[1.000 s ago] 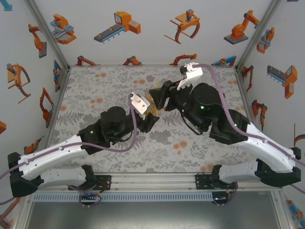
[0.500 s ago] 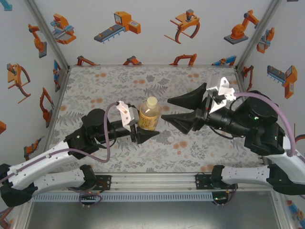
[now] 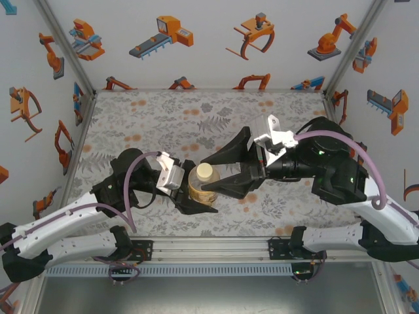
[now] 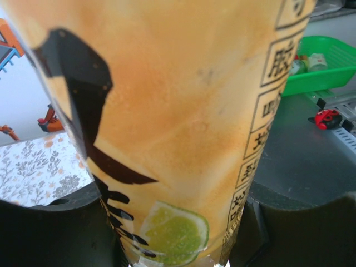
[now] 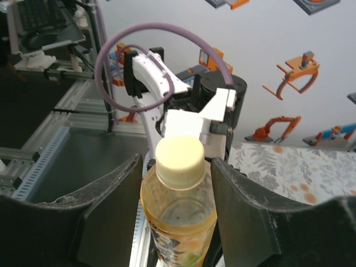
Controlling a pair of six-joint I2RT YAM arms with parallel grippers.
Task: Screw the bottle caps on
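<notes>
From above: pinches the amber bottle [image 3: 200, 191] in the left tool [image 3: 194, 193], over the bench [image 3: 131, 118] near its front. Spreads the right tool [image 3: 213, 175] around the pale yellowish cap [image 3: 205, 171].

At left wrist: clamps the bottle's labelled body from both sides.

At right wrist: cap seated on the neck, jaws wide beside it. Tightening probably not yet done.

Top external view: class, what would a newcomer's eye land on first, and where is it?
An amber-yellow plastic bottle topped by a pale yellowish round cap sits between the two arms, over the near middle of the flower-patterned table, clamped low by the left gripper. The right gripper straddles its neck, black fingers open on either side. White walls with orange robot pictures surround it.
</notes>
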